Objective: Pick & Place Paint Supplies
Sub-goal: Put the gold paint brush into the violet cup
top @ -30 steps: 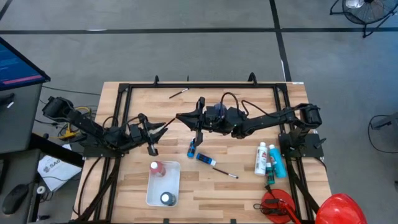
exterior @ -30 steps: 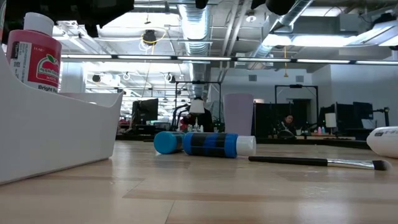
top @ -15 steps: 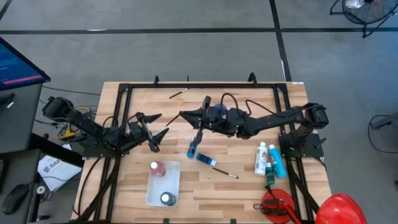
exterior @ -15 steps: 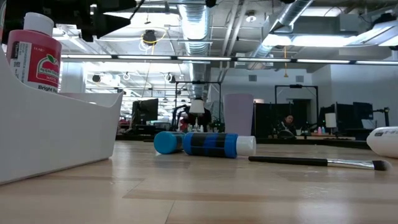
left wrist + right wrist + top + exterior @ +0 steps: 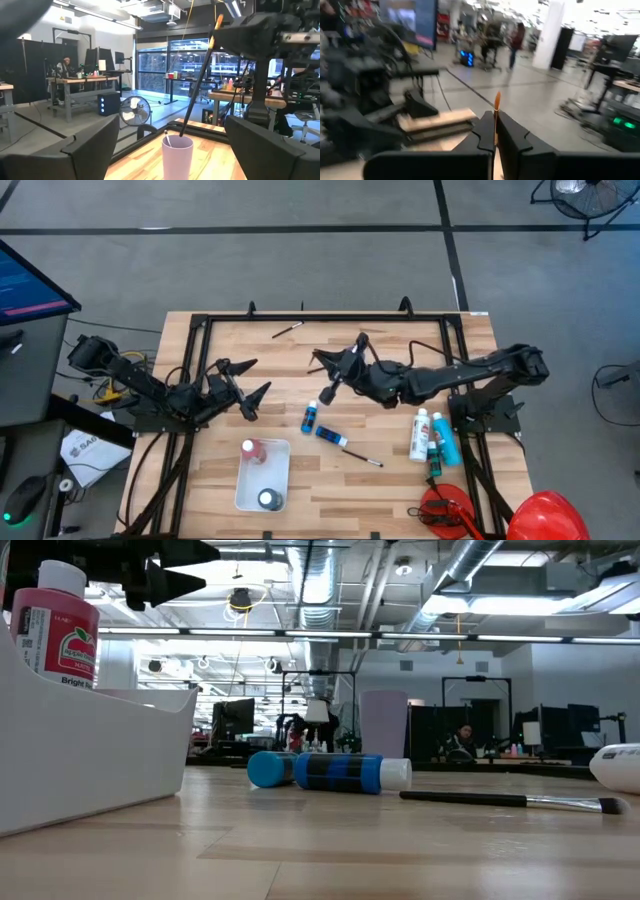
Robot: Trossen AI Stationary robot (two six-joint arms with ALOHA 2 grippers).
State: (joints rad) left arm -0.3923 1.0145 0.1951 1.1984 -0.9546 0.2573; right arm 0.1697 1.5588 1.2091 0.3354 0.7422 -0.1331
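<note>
High view, left gripper (image 5: 245, 385): you see it left of centre, fingers spread wide apart, nothing between them.
High view, right gripper (image 5: 330, 375): you see it near the centre, pinched on a thin brush (image 5: 327, 394) that slants down toward the light blue bottle (image 5: 311, 418).
High view, supplies: below centre lie a dark blue bottle (image 5: 329, 436) and another brush (image 5: 362, 458); a third brush (image 5: 287, 330) rests near the top edge of the table (image 5: 400, 480); white and teal bottles (image 5: 430, 436) sit at right.
High view, bin: the white bin (image 5: 268, 477) at lower left holds a red bottle (image 5: 250, 449).
Low view: you find the red bottle (image 5: 55, 628) in the bin (image 5: 90, 755) at left, the two blue bottles (image 5: 330, 771) lying at centre, a brush (image 5: 510, 801) at right.
Left wrist view: the wide-apart fingers (image 5: 90, 145) frame a lavender cup (image 5: 177, 152); the held brush (image 5: 200, 77) slants above it.
Right wrist view: the fingers (image 5: 507, 135) are clamped together on the brush (image 5: 496, 112), its orange tip pointing up at centre.
</note>
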